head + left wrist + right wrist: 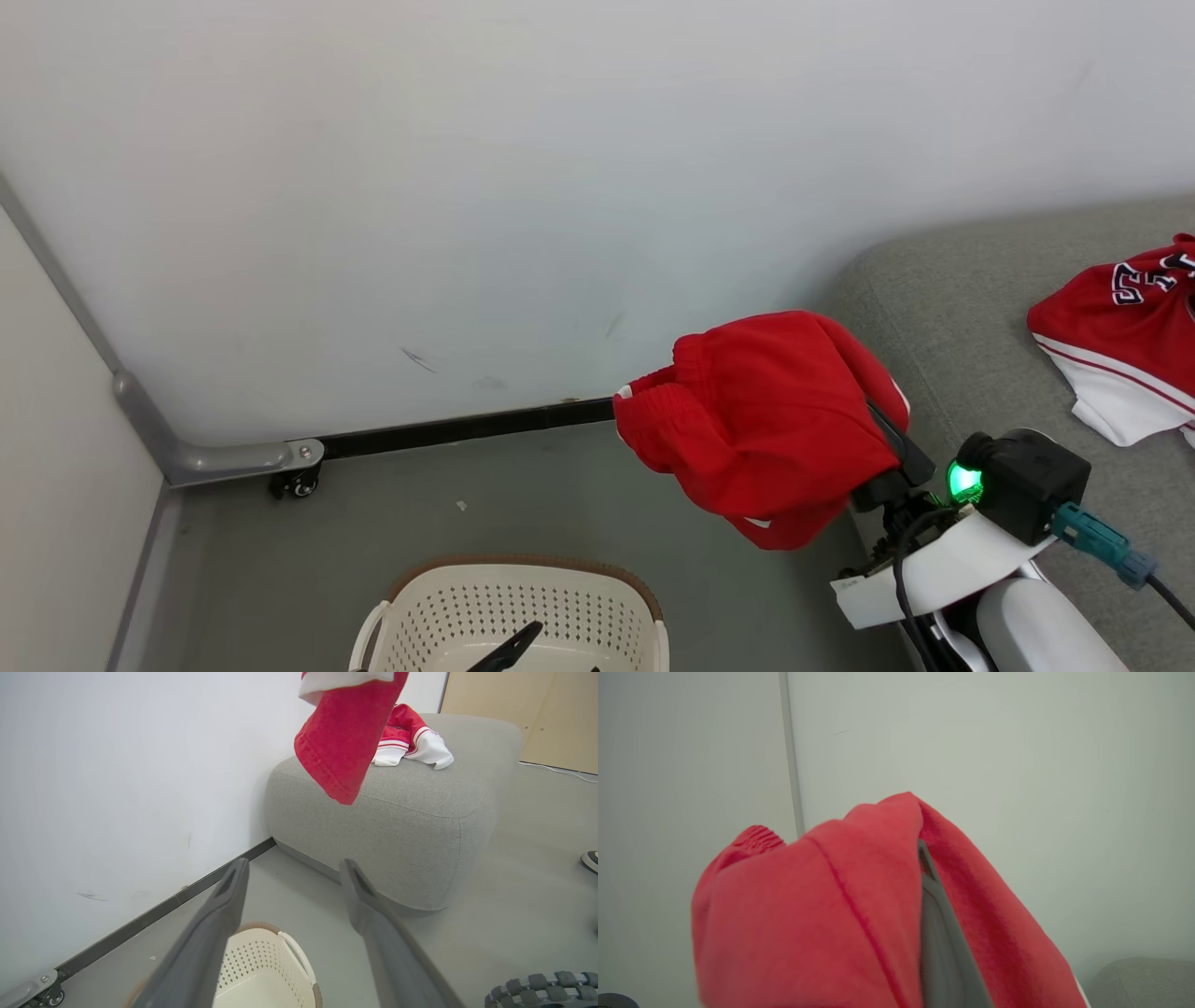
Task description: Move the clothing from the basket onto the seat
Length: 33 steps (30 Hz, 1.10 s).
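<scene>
Red shorts (766,420) hang draped over my right gripper (915,845), which is shut on them; one dark finger (936,924) shows through the cloth. They are held in the air beside the left end of the grey seat (943,299), above the floor. A red and white jersey (1120,345) lies on the seat. The cream basket (513,607) stands on the floor below. My left gripper (294,863) is open over the basket with nothing between its fingers. In the left wrist view the shorts (345,737) dangle in front of the seat (411,812) and jersey (411,737).
A white wall stands close behind, with a black baseboard and a caster wheel (297,483) at the corner. A wooden panel (537,718) and a cable lie beyond the seat. A shoe (589,861) shows at the right edge of the grey floor.
</scene>
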### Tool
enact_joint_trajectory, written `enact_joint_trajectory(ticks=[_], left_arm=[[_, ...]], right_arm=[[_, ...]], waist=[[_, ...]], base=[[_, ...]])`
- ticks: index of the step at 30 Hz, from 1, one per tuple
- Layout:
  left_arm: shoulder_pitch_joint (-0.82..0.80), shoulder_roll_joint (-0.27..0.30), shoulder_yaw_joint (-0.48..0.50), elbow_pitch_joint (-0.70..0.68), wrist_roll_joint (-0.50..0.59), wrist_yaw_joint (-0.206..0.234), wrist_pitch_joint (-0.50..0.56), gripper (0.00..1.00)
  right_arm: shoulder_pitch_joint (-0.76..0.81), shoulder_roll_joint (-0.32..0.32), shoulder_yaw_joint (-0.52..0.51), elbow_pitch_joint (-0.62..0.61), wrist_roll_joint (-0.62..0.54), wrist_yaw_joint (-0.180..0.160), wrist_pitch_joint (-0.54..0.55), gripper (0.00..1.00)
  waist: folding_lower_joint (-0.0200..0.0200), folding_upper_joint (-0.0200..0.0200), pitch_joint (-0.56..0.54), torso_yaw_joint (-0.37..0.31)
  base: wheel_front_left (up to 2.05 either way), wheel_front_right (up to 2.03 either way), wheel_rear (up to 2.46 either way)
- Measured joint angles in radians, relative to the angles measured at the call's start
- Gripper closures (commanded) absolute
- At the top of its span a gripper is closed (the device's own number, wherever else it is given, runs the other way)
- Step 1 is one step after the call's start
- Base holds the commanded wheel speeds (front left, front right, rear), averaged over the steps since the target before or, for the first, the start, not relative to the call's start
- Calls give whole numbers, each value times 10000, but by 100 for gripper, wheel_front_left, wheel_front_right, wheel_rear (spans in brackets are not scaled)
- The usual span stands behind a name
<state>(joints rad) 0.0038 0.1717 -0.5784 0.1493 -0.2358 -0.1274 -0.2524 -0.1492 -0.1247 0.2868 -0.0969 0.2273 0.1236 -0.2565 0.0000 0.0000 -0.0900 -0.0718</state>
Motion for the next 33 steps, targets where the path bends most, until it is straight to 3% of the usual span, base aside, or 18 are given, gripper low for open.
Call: enact_joint_trajectory(ticks=[23, 33], left_arm=[[87, -123, 33, 270, 451, 0, 0, 0], [86, -188, -382, 278, 449, 0, 0, 0]], right_arm=[[15, -25, -451, -224, -42, 0, 0, 100], [165, -63, -1120, -311, -270, 0, 0, 100]], waist=[[0, 0, 127, -186], [0, 0, 168, -439]], base=[[0, 0, 0], [0, 0, 0]])
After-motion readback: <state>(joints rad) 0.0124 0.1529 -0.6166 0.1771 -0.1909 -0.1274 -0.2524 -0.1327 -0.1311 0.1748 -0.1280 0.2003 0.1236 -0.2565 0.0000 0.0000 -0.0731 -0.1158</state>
